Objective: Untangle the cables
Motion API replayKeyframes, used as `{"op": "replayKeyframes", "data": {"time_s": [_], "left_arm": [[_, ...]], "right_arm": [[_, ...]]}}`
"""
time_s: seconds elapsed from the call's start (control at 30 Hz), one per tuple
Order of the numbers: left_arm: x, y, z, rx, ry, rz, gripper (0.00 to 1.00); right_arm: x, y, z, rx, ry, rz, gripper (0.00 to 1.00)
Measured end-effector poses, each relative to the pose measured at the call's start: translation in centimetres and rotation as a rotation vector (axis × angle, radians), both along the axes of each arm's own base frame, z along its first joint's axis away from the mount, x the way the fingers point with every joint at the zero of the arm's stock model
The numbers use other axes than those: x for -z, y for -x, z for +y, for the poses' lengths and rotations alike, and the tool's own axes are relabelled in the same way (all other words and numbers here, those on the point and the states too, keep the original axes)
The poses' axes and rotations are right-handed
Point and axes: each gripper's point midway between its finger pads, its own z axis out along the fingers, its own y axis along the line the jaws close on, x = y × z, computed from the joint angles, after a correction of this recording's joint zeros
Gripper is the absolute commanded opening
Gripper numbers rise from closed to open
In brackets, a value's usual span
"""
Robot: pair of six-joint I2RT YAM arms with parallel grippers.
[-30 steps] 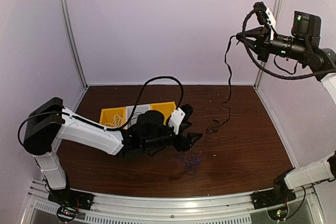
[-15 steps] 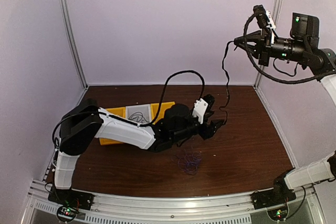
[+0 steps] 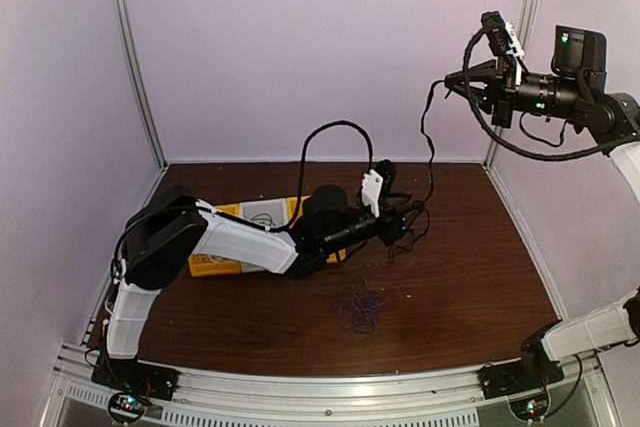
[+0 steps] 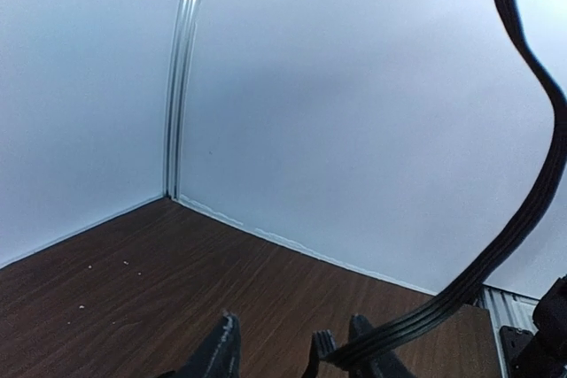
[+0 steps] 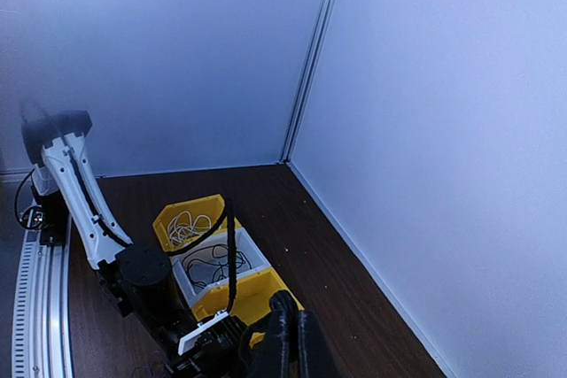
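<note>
A thin black cable (image 3: pixel 428 147) hangs from my right gripper (image 3: pixel 452 78), which is shut on its upper end high at the right. Its lower end trails onto the table by my left gripper (image 3: pixel 408 217). The left arm lies stretched low across the table. In the left wrist view the left gripper (image 4: pixel 297 356) has its jaws apart with the black cable reaching in between them. A small dark piece shows beside the right finger (image 4: pixel 368 343). In the right wrist view my right gripper (image 5: pixel 288 343) has its fingers pressed together. A dark blue cable (image 3: pixel 358 307) lies loose on the table, nearer the front.
Three bins stand in a row behind the left arm. One yellow bin (image 5: pixel 164 214) holds a white cable (image 5: pixel 184 226), the white bin (image 5: pixel 252 250) holds a black cable (image 5: pixel 213 263), and the other yellow bin (image 5: pixel 244 294) is next to it. The walls meet at the back right corner (image 3: pixel 487 161).
The left arm has swung right and farther back, to the hanging cable's lower end, and its jaws have narrowed. The right gripper shifted slightly, the cable's tail staying in about the same place.
</note>
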Motion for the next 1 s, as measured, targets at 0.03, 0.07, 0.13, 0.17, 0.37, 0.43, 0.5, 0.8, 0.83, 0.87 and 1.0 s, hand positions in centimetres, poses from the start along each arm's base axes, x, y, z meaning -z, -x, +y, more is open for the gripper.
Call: {"op": "replayKeyframes", "data": {"time_s": [0.03,0.07,0.13,0.17,0.37,0.43,0.5,0.8,0.83,0.87,1.0], "left_arm": [[-0.2,0.2,0.0,0.008,0.009,-0.003,0.34],[-0.4,0.2,0.0,0.012,0.015,-0.005,0.31],[-0.6,0.5,-0.1,0.023,0.025,-0.002,0.27],[-0.6,0.5,-0.1,0.024,0.029,0.004,0.23],[-0.1,-0.5,0.5,-0.002,0.047,0.072,0.13],[0.7,-1.1,1.0,-0.020,0.041,0.100,0.11],[1.7,-1.8,1.5,-0.041,0.027,0.125,0.04],[1.9,-2.6,3.8,-0.089,0.003,0.151,0.00],[1.4,-2.5,4.2,-0.091,0.004,0.147,0.00],[0.8,-2.4,4.5,-0.092,0.005,0.141,0.00],[-2.6,-1.8,6.0,-0.099,0.020,0.098,0.00]], "right_arm": [[0.1,0.0,0.0,0.000,0.001,0.002,0.00],[0.2,-0.1,0.0,0.000,0.001,0.004,0.00],[0.2,-0.1,0.0,0.000,0.002,0.006,0.00],[0.3,-0.1,0.0,0.000,0.003,0.007,0.00],[0.4,-0.1,0.0,0.000,0.004,0.010,0.00],[0.5,-0.1,0.0,0.000,0.005,0.011,0.00],[0.5,-0.1,0.1,0.000,0.005,0.011,0.01],[0.7,-0.9,-0.5,0.058,0.010,0.013,0.07],[0.8,-1.2,-0.7,0.081,0.011,0.012,0.07],[1.0,-1.5,-0.9,0.103,0.011,0.015,0.08],[2.0,-2.7,-1.7,0.178,0.017,0.024,0.14]]}}
